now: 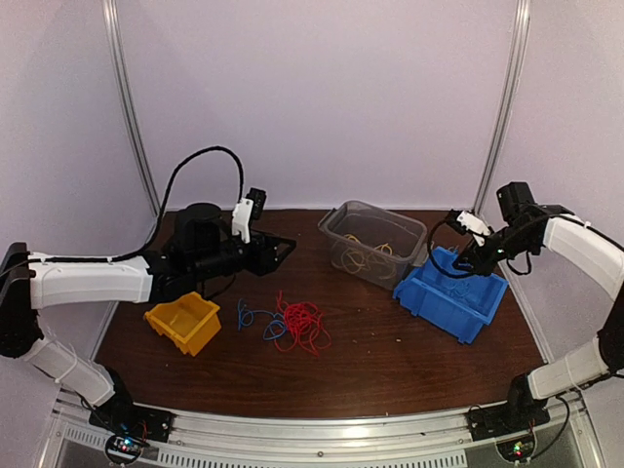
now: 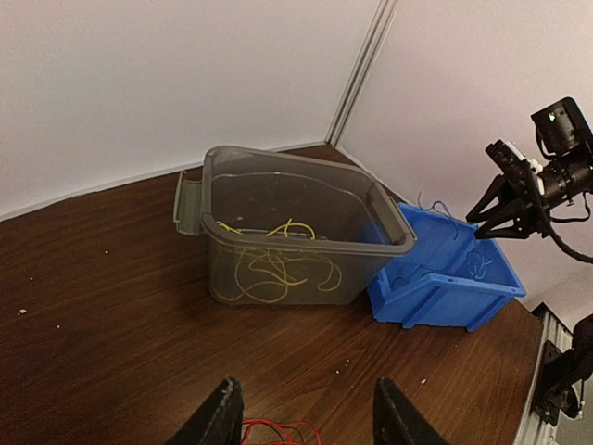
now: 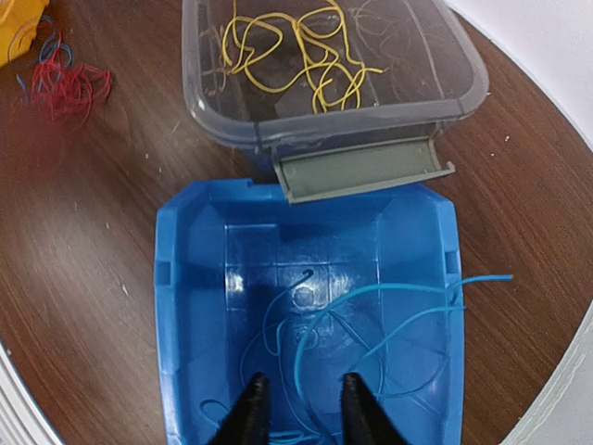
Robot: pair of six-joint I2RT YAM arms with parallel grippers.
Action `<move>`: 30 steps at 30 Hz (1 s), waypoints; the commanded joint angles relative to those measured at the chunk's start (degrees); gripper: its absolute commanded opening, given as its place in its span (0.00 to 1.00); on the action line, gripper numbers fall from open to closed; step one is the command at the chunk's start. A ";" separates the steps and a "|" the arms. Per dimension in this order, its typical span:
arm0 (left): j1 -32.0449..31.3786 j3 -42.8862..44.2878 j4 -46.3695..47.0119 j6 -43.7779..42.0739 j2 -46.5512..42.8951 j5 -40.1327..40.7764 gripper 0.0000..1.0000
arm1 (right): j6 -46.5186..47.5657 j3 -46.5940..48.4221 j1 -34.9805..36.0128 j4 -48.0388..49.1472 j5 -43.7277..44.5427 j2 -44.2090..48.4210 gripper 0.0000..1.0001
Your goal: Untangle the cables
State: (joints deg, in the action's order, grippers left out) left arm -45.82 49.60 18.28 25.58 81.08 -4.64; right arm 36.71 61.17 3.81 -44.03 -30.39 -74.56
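Observation:
A loose tangle of red cables lies mid-table with blue cables touching its left side. Yellow cables sit inside the clear tub. More blue cables lie in the blue bin, one end hanging over its back wall. My right gripper hovers over that bin with its jaws apart; a blue strand runs loose between them. My left gripper is open and empty, held above the table, with the red cables just below its fingers.
A yellow bin stands at the left, next to the blue cables. The clear tub and the blue bin touch at the back right. The tub's grey handle flap overhangs the blue bin's left edge.

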 commanded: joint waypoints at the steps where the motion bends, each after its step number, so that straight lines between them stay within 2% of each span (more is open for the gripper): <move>1: 0.12 -0.61 0.04 -1.21 -1.93 1.83 0.49 | 2.51 1.31 -0.34 -3.11 4.43 -2.64 0.36; 5: 0.13 -0.89 -1.48 -1.72 -2.56 3.68 0.49 | 3.61 3.21 -0.31 -4.85 4.06 -2.95 0.45; 9: 0.60 -0.76 -3.65 -1.75 -2.14 5.24 0.49 | 3.97 4.22 -0.31 -5.53 4.17 -1.77 0.49; 14: 2.21 0.73 -9.08 0.59 0.66 6.36 0.50 | 4.15 4.67 0.88 -5.70 -2.53 0.71 0.56; 21: 5.58 0.87 -15.13 3.07 4.61 6.93 0.52 | -0.05 4.23 12.15 1.19 -2.73 2.27 0.56; 26: 6.46 0.41 -19.63 4.18 5.36 8.01 0.52 | -3.18 5.93 21.35 6.13 -0.62 -0.81 0.55; 30: 7.75 1.72 -25.46 3.94 7.64 7.94 0.46 | -5.88 8.30 26.29 8.55 -2.33 -5.63 0.54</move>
State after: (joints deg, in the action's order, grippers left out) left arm -39.24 49.76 -1.50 29.04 86.48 2.37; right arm 34.61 66.46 26.72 -40.12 -31.70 -76.49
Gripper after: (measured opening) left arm 0.482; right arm 0.550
